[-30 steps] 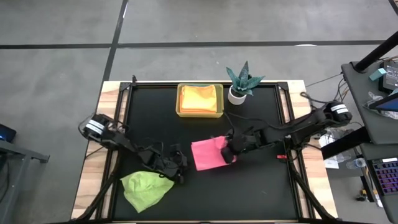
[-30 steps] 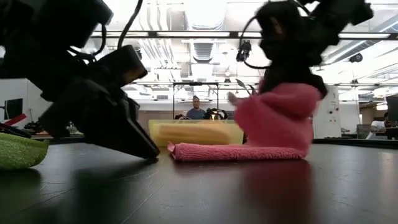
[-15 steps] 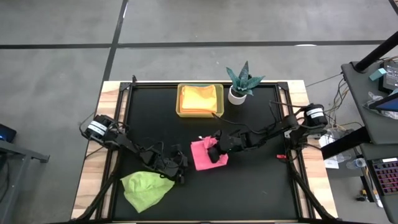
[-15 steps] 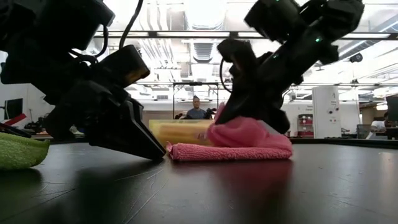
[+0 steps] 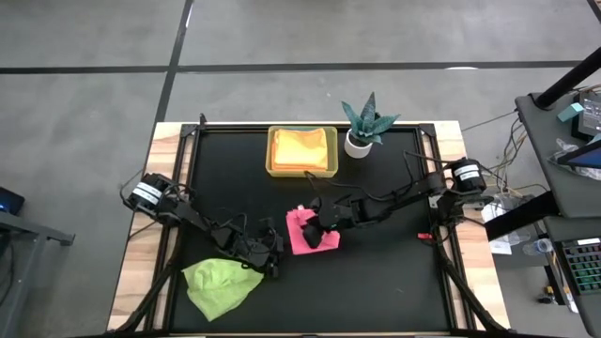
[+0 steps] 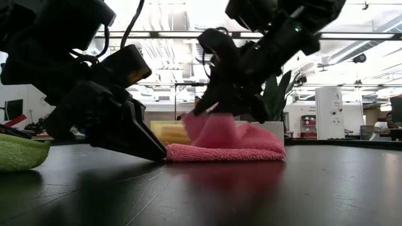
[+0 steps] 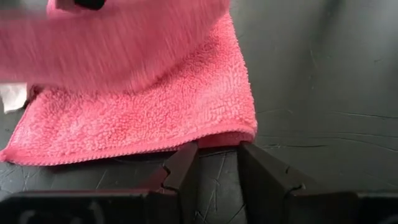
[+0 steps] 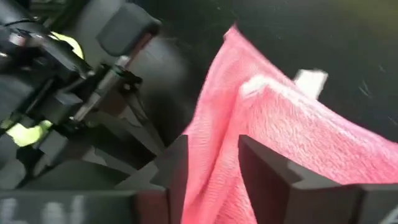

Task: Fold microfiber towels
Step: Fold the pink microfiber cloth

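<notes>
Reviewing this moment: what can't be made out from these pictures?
- Whether the right gripper grips the pink towel: right wrist view is blurred; cloth lies between its fingers.
- Left gripper touching the towel's edge or not: unclear.
- How many towels fill the tray: high view, too small.
- Green towel: cut off in low view.

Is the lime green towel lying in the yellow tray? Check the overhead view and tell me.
No, the lime green towel lies crumpled on the table's near-left part, far from the yellow tray.
</notes>
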